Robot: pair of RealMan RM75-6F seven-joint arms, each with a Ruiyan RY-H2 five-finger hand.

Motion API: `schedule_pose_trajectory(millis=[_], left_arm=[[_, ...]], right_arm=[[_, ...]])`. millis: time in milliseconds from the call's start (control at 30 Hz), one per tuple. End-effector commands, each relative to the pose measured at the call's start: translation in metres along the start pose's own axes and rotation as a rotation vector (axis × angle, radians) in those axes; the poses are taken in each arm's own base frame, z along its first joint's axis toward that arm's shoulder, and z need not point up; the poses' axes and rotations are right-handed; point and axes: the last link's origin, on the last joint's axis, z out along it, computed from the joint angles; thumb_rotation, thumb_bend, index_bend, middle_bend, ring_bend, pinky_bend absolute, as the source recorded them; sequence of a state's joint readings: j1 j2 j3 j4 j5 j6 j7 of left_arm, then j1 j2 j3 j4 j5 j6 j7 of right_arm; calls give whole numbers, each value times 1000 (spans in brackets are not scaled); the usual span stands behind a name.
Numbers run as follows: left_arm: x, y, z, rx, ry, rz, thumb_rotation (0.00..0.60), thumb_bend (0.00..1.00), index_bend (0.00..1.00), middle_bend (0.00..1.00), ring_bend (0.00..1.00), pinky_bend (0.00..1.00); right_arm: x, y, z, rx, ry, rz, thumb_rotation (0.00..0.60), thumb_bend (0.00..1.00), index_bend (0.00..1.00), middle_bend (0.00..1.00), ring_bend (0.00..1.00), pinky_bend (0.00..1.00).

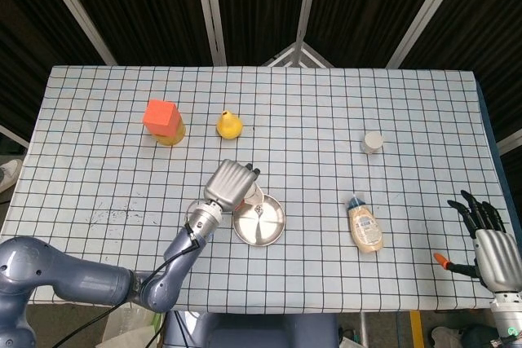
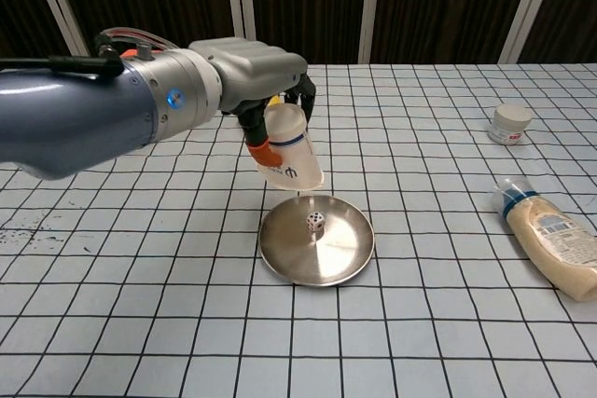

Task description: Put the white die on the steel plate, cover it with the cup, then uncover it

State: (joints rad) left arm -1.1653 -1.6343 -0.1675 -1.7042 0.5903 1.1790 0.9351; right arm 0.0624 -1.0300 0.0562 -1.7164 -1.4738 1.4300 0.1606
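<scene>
Die (image 2: 316, 222) sits uncovered near the middle of the steel plate (image 2: 345, 258), dots showing. Just above and to the left of it, the left hand (image 2: 252, 72) has its fingers wrapped around the white cup (image 2: 287, 149), mouth tilted down and clear of the plate. To finish the uncovering well, I'd carry the cup well off to the side and set it down on the table (image 2: 187, 323) without clipping the plate's rim. Over at the far right edge the right hand (image 1: 488, 238) hangs idle, fingers spread and grasping nothing. I count one die, one plate, one cup and two hands.
</scene>
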Motion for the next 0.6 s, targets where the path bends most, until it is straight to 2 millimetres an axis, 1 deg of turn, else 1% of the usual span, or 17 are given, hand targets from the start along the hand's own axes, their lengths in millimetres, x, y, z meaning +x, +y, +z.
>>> schedule_pose_trajectory(millis=[33, 100, 167, 367, 467, 600], left_arm=[[-3, -32, -9, 63, -36, 33, 600, 355, 423, 421, 675, 735], [-5, -50, -12, 98, -47, 61, 600, 355, 421, 420, 675, 734], [-10, -64, -15, 123, -61, 60, 600, 355, 420, 420, 675, 734], [-29, -99, -19, 181, -102, 85, 600, 355, 416, 421, 675, 734], [-42, -115, -18, 216, -128, 87, 600, 355, 412, 420, 675, 734], [-52, -123, -14, 239, -142, 57, 600, 355, 380, 410, 671, 733]], right_arm=[[0, 0, 1, -1, -1, 2, 600, 144, 180, 33, 103, 0], [-1, 0, 1, 0, -4, 1, 600, 144, 180, 33, 103, 0], [-2, -1, 1, 1, -6, 1, 600, 144, 180, 32, 103, 0], [-2, -4, 1, 11, -4, 0, 600, 143, 180, 33, 104, 0], [-3, -3, 2, 6, -10, -4, 600, 143, 180, 33, 104, 0], [-3, -3, 3, 6, -8, -7, 600, 143, 180, 33, 104, 0]])
